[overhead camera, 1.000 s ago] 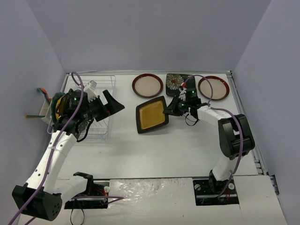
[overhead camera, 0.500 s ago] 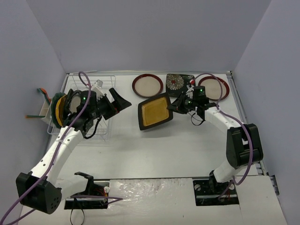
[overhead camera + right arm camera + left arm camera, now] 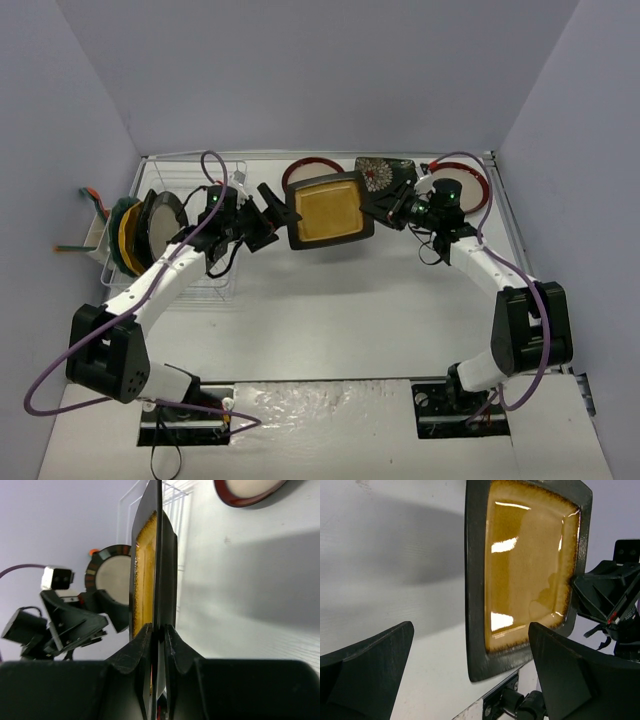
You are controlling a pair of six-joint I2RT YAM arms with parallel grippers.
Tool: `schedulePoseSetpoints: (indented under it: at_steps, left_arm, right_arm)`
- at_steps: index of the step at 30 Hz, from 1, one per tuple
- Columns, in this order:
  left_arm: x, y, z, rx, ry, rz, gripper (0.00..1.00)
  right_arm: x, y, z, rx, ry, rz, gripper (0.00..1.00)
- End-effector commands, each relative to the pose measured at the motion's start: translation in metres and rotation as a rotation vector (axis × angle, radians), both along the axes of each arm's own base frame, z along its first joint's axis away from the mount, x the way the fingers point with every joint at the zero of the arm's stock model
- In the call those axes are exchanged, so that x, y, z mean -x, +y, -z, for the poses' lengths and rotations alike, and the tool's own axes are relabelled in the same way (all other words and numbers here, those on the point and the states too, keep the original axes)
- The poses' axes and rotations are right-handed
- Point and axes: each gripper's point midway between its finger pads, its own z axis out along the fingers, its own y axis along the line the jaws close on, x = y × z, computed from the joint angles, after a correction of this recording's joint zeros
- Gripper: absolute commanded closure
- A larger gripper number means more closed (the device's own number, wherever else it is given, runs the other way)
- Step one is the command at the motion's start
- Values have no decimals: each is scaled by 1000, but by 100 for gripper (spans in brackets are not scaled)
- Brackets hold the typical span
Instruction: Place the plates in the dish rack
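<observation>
My right gripper [image 3: 380,208] is shut on the right edge of a square black-amber plate [image 3: 328,212], holding it lifted and tilted up on edge over the table. The right wrist view shows that plate [image 3: 150,565] edge-on between the shut fingers [image 3: 141,642]. My left gripper [image 3: 274,218] stands open just left of the plate, its fingers [image 3: 367,667] wide on either side of the plate's near corner [image 3: 520,580] without touching it. The dish rack [image 3: 207,286] at the left holds four upright plates, the nearest one cream with a dark rim [image 3: 165,222].
A red-rimmed round plate [image 3: 305,168] lies half hidden behind the held plate. A black floral plate [image 3: 385,172] and another red-rimmed round plate [image 3: 465,187] lie at the back right. A utensil caddy [image 3: 95,228] hangs on the rack's left side.
My right gripper has lifted the black-amber plate off the table and tipped it up. My left arm has swung right from the rack, open, to the plate's left edge.
</observation>
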Motion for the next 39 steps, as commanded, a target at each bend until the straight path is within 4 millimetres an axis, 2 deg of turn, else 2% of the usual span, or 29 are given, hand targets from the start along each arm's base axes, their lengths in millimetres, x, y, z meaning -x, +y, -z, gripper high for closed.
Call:
schedulePoseSetpoints:
  at_steps: [1, 4, 9, 19, 22, 24, 27, 29, 30, 33, 36, 39]
  left_arm:
    - [-24, -24, -69, 151, -168, 31, 3]
    - [-29, -34, -70, 182, -161, 52, 4]
    - [-34, -45, -77, 267, -163, 77, 18]
    - [-33, -47, -94, 305, -209, 96, 70]
    - [-29, -47, -99, 309, -220, 103, 95]
    - [-27, -46, -100, 303, -229, 107, 100]
    - [-24, -44, -102, 289, -238, 113, 100]
    - [-20, -42, -108, 265, -271, 128, 100]
    - [-18, -40, -108, 248, -274, 131, 100]
    - [-14, -33, -118, 168, -323, 143, 100]
    - [-10, -22, -130, 77, -373, 150, 100]
    - [-3, -6, -132, -32, -393, 148, 100]
  right_arm:
    - [19, 11, -104, -167, -302, -98, 100]
    - [20, 11, -108, -180, -318, -100, 100]
    - [24, 12, -110, -188, -330, -109, 100]
    - [26, 12, -105, -182, -332, -117, 100]
    - [26, 11, -99, -173, -324, -116, 100]
    - [27, 11, -92, -155, -314, -118, 100]
    - [27, 10, -77, -110, -283, -117, 100]
    - [27, 6, -66, -46, -272, -107, 90]
    - [27, 4, -61, -9, -268, -101, 80]
    - [26, -4, -54, 101, -279, -80, 41]
    - [25, -15, -44, 197, -264, -53, 16]
    - [25, -24, -39, 231, -250, -35, 5]
